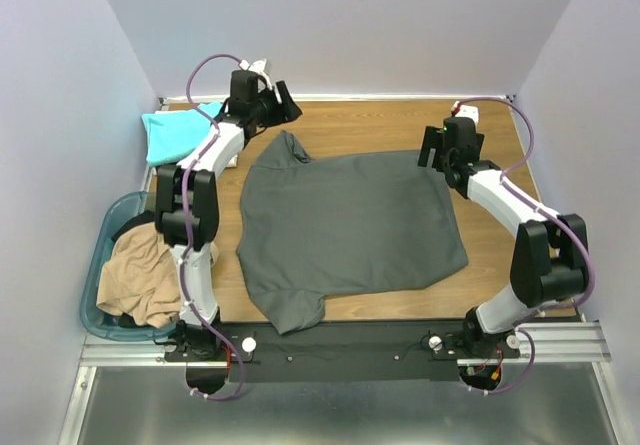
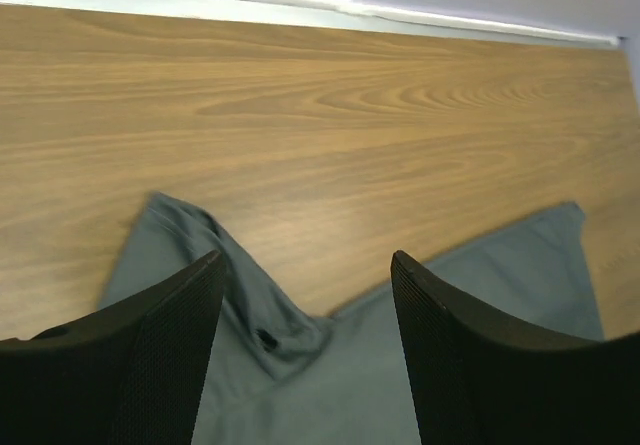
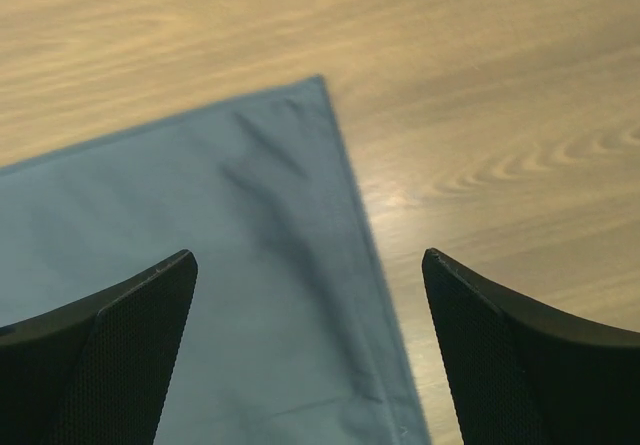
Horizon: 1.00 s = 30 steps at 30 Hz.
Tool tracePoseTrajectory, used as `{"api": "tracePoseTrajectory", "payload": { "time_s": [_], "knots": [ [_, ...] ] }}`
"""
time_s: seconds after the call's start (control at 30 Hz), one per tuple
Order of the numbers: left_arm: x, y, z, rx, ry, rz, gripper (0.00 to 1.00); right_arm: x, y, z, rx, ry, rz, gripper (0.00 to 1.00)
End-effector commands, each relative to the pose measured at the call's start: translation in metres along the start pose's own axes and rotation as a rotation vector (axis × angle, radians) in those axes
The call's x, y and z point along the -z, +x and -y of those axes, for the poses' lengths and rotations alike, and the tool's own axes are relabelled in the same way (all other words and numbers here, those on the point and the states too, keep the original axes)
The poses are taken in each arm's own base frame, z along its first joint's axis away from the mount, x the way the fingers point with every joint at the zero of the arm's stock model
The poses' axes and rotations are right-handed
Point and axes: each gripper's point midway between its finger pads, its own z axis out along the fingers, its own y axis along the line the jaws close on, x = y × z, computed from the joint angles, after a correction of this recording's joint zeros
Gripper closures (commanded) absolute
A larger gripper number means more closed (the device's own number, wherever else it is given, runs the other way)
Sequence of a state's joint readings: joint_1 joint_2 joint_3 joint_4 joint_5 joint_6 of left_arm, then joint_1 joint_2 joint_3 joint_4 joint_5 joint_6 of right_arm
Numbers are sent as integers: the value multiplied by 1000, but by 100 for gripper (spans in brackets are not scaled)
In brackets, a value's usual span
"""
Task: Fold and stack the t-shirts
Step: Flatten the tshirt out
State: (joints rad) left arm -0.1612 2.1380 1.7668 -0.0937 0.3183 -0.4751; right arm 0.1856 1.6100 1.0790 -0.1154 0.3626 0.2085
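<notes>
A large dark grey t-shirt (image 1: 350, 225) lies spread flat on the wooden table. My left gripper (image 1: 285, 105) is open and empty, hovering over its far left sleeve (image 2: 180, 240). In the left wrist view the left gripper (image 2: 307, 265) has the shirt (image 2: 340, 375) below its spread jaws. My right gripper (image 1: 432, 148) is open and empty above the shirt's far right corner. In the right wrist view the right gripper (image 3: 308, 257) straddles the shirt's edge (image 3: 220, 245). A folded teal t-shirt (image 1: 175, 133) lies at the back left. A tan t-shirt (image 1: 140, 277) lies crumpled in the basket. A white garment shows under the teal one.
A blue-green plastic basket (image 1: 100, 255) stands at the left table edge, holding the tan shirt and some dark cloth. White walls close the table on three sides. Bare wood (image 1: 380, 125) shows beyond the grey shirt and to its right.
</notes>
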Motion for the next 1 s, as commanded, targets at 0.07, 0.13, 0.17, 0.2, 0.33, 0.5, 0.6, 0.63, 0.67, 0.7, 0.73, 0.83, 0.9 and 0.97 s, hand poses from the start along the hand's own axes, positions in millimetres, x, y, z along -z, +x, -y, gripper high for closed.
{"api": "tracePoseTrajectory", "payload": {
  "time_s": [0.07, 0.13, 0.17, 0.2, 0.33, 0.5, 0.6, 0.63, 0.67, 0.7, 0.73, 0.83, 0.9, 0.97],
  "knots": [
    [49, 46, 16, -29, -9, -53, 25, 27, 3, -24, -27, -206, 26, 1],
    [62, 58, 18, -40, -18, -70, 25, 34, 11, -35, -31, -279, -1, 1],
    [66, 80, 8, -32, -40, -112, 25, 35, 18, -39, -35, -304, -22, 1],
    [74, 82, 11, -34, -36, -111, 25, 38, 28, -46, -32, -348, -58, 2],
    [94, 109, 0, -28, -73, -149, 25, 45, 53, -58, -56, -431, -137, 3],
    [109, 148, -16, 0, -113, -224, 25, 48, 80, -60, -73, -449, -206, 3],
    [112, 171, -30, 30, -162, -275, 25, 46, 95, -58, -74, -444, -244, 3],
    [112, 176, -32, 34, -170, -285, 25, 45, 100, -58, -73, -443, -257, 3],
    [111, 184, -37, 40, -179, -305, 25, 43, 106, -58, -73, -441, -276, 3],
    [110, 189, -39, 42, -185, -316, 25, 42, 109, -58, -73, -442, -286, 3],
    [109, 192, -40, 45, -188, -326, 25, 41, 113, -58, -76, -437, -296, 3],
    [102, 200, -46, 52, -194, -354, 25, 35, 123, -58, -80, -424, -328, 3],
    [95, 206, -51, 54, -202, -378, 25, 31, 126, -58, -90, -409, -341, 3],
    [90, 209, -53, 56, -200, -388, 25, 25, 134, -57, -91, -393, -366, 4]
  ]
}}
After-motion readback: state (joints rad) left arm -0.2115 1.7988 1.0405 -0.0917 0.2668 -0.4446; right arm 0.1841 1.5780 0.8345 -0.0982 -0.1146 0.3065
